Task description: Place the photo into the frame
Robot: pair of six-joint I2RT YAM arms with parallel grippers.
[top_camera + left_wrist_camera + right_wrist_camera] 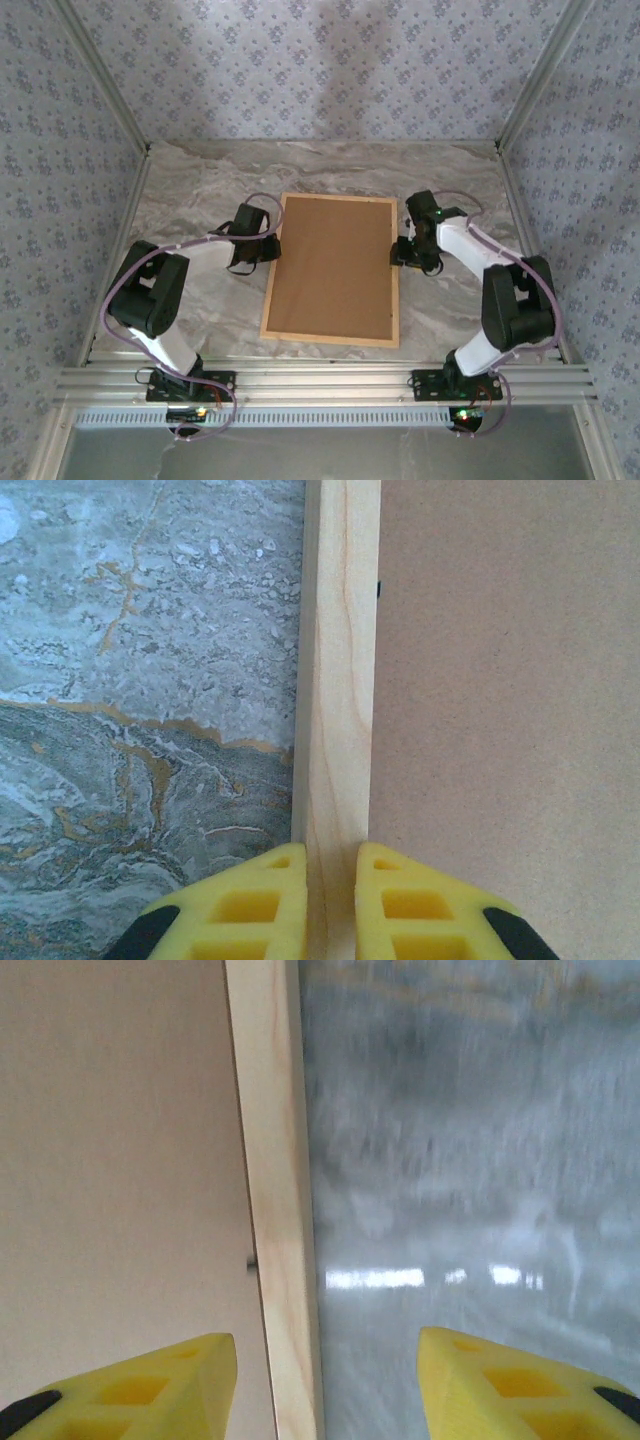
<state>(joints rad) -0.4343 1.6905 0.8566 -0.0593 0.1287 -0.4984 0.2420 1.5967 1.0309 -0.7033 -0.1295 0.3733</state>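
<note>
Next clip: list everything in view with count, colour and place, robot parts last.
frame: one, light natural wood, flat on the middle of the table
backing board: one, plain brown, inside the frame
table: one, grey marble pattern with tan veins, under everything
walls: three, blue-grey floral wallpaper, around the table
mounting rails: several, silver, along the near edge
left gripper: one, yellow fingers, nearly closed over the frame's left side
right gripper: one, yellow fingers, open, straddling the frame's right side
left arm: one, white and black, near left
right arm: one, white and black, near right
</note>
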